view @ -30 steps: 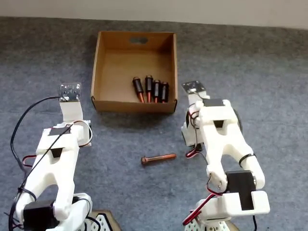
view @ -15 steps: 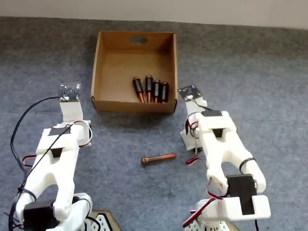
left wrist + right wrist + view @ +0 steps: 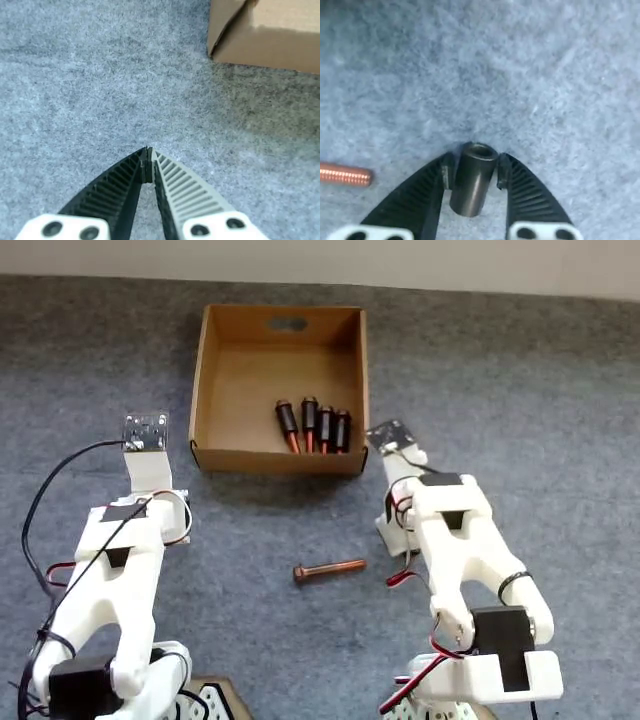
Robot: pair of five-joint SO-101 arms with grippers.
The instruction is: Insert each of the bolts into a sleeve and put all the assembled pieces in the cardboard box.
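Right gripper [image 3: 475,168] straddles a sleeve [image 3: 471,186] right of the mid-frame bolt [image 3: 330,569]; left gripper [image 3: 148,156], closed and empty, hangs near the box [image 3: 265,40].

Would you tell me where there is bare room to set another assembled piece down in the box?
The box floor is bare along its left wall and across its back half. The near right part is crowded: four assembled pieces lie there side by side. Outside, carpet is bare between the bolt and the left arm.
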